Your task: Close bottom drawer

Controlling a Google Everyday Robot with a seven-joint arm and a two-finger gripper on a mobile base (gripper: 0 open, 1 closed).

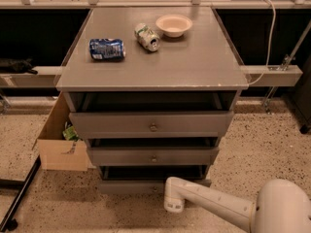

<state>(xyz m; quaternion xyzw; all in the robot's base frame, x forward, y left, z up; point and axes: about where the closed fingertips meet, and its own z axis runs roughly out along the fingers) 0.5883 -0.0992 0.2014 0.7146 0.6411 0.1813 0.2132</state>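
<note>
Low in the centre of the frame, the bottom drawer (pixel 129 186) stands pulled out from the cabinet (pixel 194 76). The gripper (pixel 173 206) hangs before the right half of its front, slightly lower. Whether it is apart or together, I cannot tell.

We lose part of the bottom drawer (pixel 126 187) front behind the gripper (pixel 173 204) at 6 o'clock. The arm (pixel 218 208) gets cut off at 5 o'clock. No clue what the green stuff (pixel 70 132) in the box (pixel 60 155) at 9 o'clock is.
</note>
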